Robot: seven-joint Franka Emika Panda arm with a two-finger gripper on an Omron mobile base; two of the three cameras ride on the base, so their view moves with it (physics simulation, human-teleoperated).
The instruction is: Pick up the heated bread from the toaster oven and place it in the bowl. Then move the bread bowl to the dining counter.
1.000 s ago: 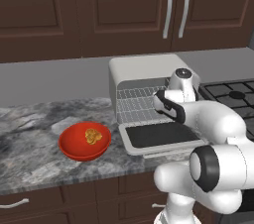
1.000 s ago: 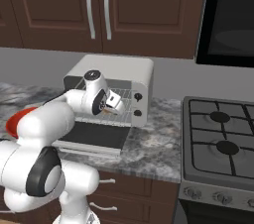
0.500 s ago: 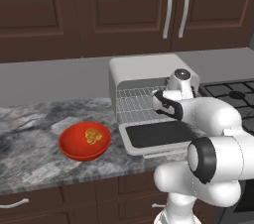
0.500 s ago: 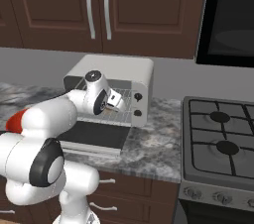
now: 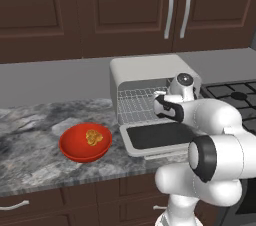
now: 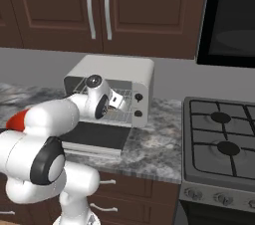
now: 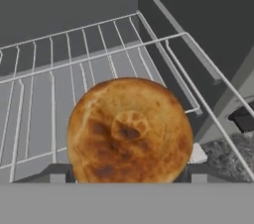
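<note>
grey marbled stone bench [image 5: 35, 160]: carries the oven and the bowl.
boxy white toaster oven [image 5: 145, 72]: dark-glass door dropped open, wire rack exposed; the gripper [image 5: 161, 106] is at its mouth.
round glossy red bowl [image 5: 85, 142]: left of the oven, apart from it; the left base view shows a lumpy yellowish pastry [image 5: 92, 136] inside it, the task bread not yet there.
round golden-brown heated bread [image 7: 130, 131]: the hand view shows it close before the camera, over the rack. fingers: grip state cannot be told.
judgement: early stage; bowl transfer and move to dining counter remain.
</note>
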